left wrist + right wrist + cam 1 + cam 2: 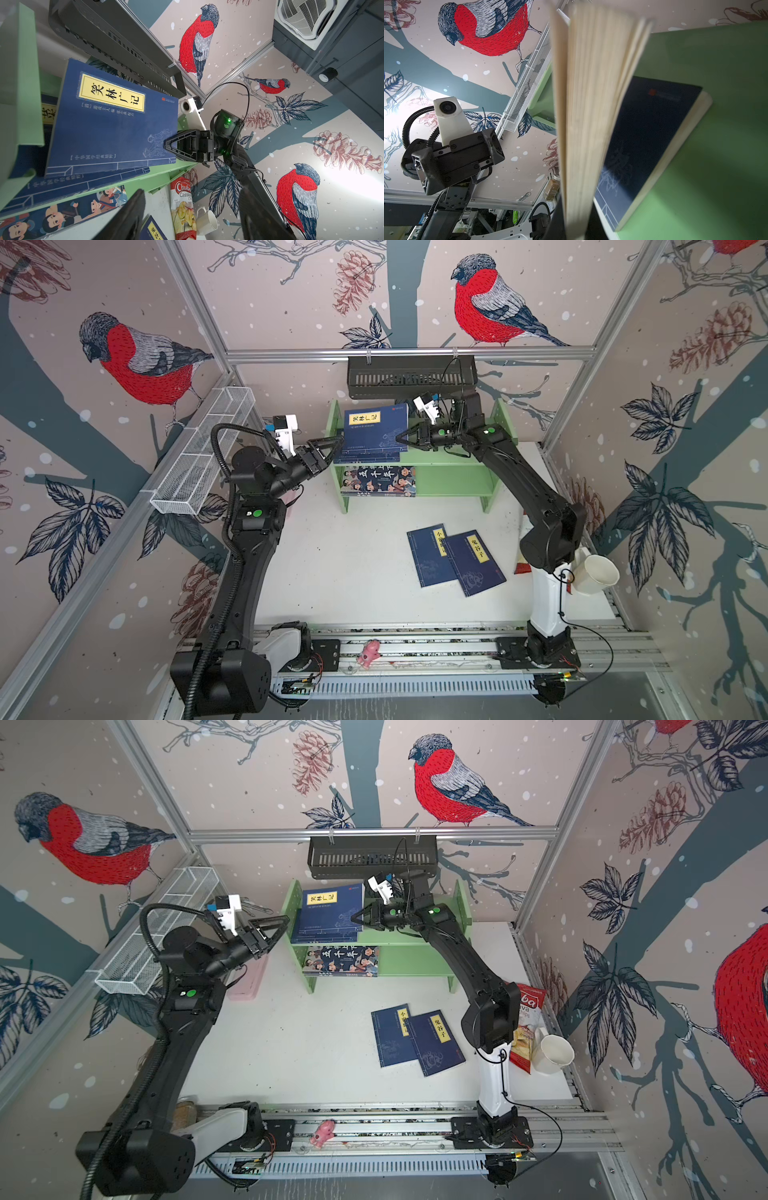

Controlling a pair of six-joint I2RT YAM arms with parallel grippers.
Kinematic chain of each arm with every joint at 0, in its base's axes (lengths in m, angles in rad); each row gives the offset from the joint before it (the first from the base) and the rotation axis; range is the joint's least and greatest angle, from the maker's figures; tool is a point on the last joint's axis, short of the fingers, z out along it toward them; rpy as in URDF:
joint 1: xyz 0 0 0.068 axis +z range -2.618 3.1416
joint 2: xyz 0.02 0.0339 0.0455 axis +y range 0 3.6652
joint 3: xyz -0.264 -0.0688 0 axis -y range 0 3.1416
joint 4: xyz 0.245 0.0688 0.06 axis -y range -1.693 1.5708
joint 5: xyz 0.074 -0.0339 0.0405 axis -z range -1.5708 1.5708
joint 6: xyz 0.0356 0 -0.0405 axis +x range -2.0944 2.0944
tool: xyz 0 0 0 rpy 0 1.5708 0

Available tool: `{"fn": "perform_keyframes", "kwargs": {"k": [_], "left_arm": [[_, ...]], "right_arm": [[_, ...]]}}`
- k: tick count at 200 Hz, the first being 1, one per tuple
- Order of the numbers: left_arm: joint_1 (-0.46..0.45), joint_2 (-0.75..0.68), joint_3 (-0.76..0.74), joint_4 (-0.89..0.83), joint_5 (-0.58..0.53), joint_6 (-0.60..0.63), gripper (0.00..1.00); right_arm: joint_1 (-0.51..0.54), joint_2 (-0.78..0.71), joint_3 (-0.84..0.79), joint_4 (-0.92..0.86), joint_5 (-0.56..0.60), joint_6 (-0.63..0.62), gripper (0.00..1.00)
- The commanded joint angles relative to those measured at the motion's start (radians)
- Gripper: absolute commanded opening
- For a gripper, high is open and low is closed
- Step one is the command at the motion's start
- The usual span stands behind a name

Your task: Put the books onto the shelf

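Note:
On the upper tier of the light green shelf (457,472), a navy book with a yellow label (376,427) stands tilted, and my right gripper (400,438) is shut on its right edge. In the right wrist view its page edges (591,104) rise from my right gripper (575,228). Under it another navy book (365,457) lies flat. A colourful cartoon book (378,481) lies on the lower tier. Two navy books (430,556) (476,562) overlap on the table. My left gripper (337,445) hangs open and empty beside the shelf's left panel; the left wrist view shows the held book (108,124).
A black slotted basket (411,377) hangs just above the shelf. A white mesh tray (199,456) runs along the left wall. A pink case (247,979) lies under the left arm. A chips bag (525,1027) and a white cup (594,574) sit at the right edge.

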Motion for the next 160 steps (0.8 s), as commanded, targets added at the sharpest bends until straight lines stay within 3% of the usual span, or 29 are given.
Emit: {"fn": "perform_keyframes", "kwargs": {"k": [1, 160], "left_arm": [[0.001, 0.004, 0.001, 0.061, 0.016, -0.017, 0.71], [0.002, 0.023, -0.015, 0.107, 0.035, -0.08, 0.71]], "right_arm": [[0.007, 0.003, 0.012, 0.03, -0.046, 0.012, 0.0], [0.016, 0.032, -0.018, 0.116, -0.098, 0.109, 0.01]]}}
